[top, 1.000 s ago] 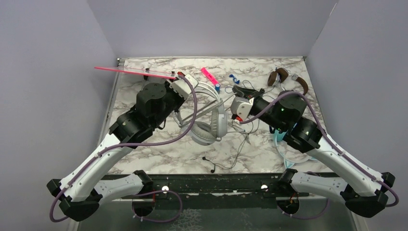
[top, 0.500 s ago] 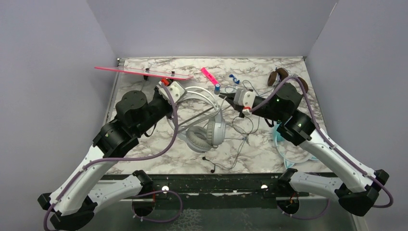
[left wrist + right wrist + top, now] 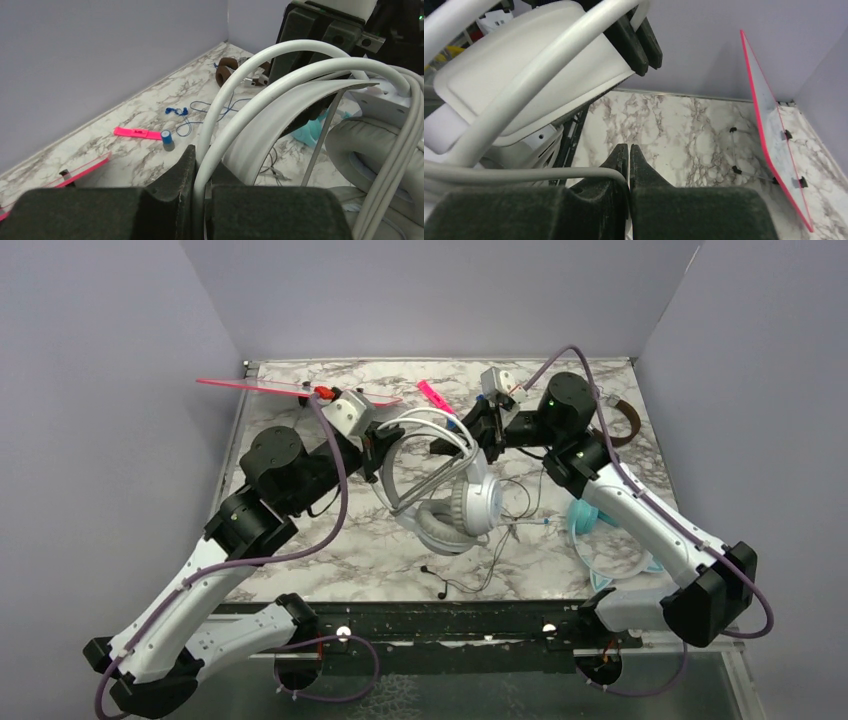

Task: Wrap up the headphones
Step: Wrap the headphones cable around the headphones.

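Note:
The white-grey headphones (image 3: pixel 470 508) hang tilted between both arms, ear cups low over the marble table (image 3: pixel 330 560). My left gripper (image 3: pixel 378 445) is shut on one of the headband's hoops (image 3: pixel 235 90). My right gripper (image 3: pixel 478 432) is on the headband's far side, shut on the grey cord (image 3: pixel 524 175), which slips in between its fingers. Separate wired earphones lie on the table near the front. Teal headphones (image 3: pixel 600 545) lie under the right arm. Brown headphones (image 3: pixel 628 420) show partly behind the right arm at the back.
A pink-edged clear board (image 3: pixel 260 387) stands on clips at the back left. A pink marker (image 3: pixel 433 394), a small blue-capped cylinder (image 3: pixel 167 140) and blue earbuds with thin wire (image 3: pixel 176 111) lie at the back. Grey walls close in three sides.
My right arm swung toward the back, and the white-grey headphones shifted a little rightward. My right gripper turned and moved a little leftward with the cord. The teal set is still partly under the right arm.

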Motion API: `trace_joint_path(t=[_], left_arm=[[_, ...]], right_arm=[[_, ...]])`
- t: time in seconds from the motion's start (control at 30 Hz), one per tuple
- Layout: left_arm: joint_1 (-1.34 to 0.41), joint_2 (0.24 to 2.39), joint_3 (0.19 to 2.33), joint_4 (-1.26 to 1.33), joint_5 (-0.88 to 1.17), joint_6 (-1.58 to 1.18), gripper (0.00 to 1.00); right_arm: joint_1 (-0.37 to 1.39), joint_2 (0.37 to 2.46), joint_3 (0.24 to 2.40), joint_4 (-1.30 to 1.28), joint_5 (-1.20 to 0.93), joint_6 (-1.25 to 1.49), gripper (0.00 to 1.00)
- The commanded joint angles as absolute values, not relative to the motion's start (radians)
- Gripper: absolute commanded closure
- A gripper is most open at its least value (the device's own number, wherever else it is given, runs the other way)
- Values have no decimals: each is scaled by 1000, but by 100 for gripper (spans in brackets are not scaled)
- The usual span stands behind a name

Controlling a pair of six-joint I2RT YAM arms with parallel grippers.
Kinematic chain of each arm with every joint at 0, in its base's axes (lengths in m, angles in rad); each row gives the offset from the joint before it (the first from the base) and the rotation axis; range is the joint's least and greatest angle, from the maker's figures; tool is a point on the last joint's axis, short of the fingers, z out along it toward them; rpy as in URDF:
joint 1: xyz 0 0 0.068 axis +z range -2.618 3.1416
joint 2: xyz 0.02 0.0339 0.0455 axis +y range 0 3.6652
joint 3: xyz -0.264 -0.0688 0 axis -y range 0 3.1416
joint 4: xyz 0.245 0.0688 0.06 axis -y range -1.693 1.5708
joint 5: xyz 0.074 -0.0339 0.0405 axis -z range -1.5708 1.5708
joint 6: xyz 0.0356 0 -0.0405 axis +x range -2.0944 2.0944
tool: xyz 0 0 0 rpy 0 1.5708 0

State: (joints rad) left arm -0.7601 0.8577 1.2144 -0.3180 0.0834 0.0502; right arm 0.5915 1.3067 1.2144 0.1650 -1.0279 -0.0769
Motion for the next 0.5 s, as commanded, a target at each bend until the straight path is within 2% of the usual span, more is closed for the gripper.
trace_joint_path(t=[0.0,0.13,0.27,0.47], left_arm=[[-779,846,1226,38,100,-272,100],[-779,844,1178,165,-112,-443,100],[-779,878,1192,231,-195,-497,100],[-779,931,1276,229,-356,-533,100]], right_arm=[[568,1361,1136,399,-992,219,91],[565,1406,1080,532,-807,476,89],[565,1510,1084,714,-803,742,88],[576,1584,1058,806,-685,798,87]])
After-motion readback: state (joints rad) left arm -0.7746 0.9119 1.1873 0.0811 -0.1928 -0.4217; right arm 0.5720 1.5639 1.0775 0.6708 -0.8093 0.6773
